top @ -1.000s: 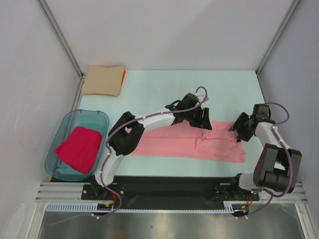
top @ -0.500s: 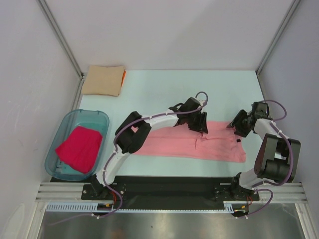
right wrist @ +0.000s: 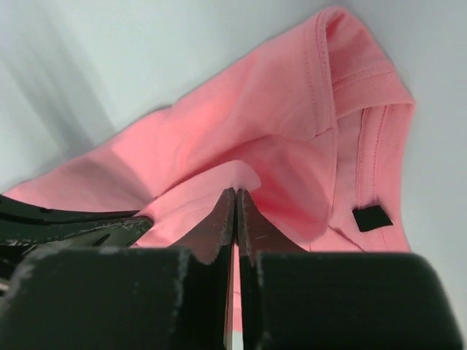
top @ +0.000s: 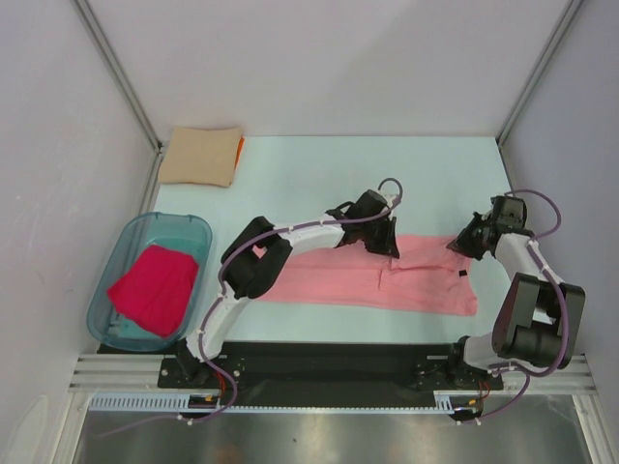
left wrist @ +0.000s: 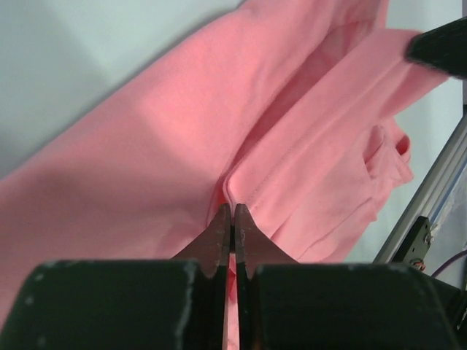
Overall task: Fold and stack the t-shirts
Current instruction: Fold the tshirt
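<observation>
A salmon-pink t-shirt lies folded into a long band across the near half of the table, with its small dark label near the right end. My left gripper sits in from the band's far edge near its middle. In the left wrist view it is shut on a raised fold of pink cloth. My right gripper is at the far right corner, by the collar. In the right wrist view it is shut on a pinched ridge of the same shirt, just left of the label.
A folded tan shirt lies at the back left corner with an orange one showing under its right edge. A translucent teal tub at the left holds a crimson-pink shirt. Frame posts stand at the back corners.
Both grippers have gone from open to shut on folds of the pink shirt. The right gripper also shifted slightly away.
</observation>
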Available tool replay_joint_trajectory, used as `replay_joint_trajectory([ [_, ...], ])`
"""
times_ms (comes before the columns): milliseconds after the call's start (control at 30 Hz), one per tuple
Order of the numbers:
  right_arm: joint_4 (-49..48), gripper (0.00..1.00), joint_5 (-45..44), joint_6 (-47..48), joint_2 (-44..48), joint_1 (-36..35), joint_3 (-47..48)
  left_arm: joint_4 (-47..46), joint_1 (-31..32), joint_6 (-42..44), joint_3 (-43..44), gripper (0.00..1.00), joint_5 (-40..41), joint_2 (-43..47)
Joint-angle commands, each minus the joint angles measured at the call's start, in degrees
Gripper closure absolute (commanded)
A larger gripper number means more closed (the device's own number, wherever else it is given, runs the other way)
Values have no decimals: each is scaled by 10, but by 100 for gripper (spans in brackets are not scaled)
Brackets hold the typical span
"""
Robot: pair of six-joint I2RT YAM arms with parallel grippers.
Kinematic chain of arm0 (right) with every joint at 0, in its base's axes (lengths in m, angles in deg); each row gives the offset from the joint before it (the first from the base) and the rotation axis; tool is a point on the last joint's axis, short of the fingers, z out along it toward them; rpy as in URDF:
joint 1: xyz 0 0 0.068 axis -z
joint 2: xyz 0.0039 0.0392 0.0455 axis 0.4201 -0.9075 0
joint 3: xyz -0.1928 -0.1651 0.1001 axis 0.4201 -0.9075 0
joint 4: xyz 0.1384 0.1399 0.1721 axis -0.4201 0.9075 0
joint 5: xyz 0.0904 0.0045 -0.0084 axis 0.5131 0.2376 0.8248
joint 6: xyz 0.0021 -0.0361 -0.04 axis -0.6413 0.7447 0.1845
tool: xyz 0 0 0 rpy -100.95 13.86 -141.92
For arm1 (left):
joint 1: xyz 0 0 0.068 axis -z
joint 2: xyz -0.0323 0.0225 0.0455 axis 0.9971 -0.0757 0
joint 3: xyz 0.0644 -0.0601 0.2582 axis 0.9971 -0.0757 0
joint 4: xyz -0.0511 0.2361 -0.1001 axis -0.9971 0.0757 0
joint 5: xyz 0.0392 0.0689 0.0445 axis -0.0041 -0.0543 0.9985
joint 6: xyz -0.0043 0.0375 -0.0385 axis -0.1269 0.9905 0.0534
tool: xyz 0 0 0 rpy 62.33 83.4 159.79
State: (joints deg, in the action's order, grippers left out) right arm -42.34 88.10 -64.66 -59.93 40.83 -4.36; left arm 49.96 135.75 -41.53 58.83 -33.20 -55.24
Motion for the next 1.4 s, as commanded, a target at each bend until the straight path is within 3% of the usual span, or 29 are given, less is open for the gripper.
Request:
replay_joint_trajectory([
  [0,29,100,-14,8,48,0,2,-24,5,1,-11,100,0,55],
  [233,79,100,-57,-13,100,0,-32,-49,19,-5,-73,100,9,95],
  [533,106,88,-55,-26,114,0,-55,-74,31,-10,-128,91,10,136],
  [633,125,85,-73,-37,107,1,-51,-85,35,-17,-147,82,-1,146],
  [733,147,76,-93,-56,102,3,-51,-90,41,-20,-162,77,-13,154],
  [1067,217,70,-72,-56,166,11,-12,-135,64,-13,-249,63,-38,245],
  [1233,158,53,-40,-18,187,12,0,-116,63,9,-216,57,-20,242],
  [1367,108,55,16,-42,143,7,-4,-101,63,4,-150,58,-40,176],
])
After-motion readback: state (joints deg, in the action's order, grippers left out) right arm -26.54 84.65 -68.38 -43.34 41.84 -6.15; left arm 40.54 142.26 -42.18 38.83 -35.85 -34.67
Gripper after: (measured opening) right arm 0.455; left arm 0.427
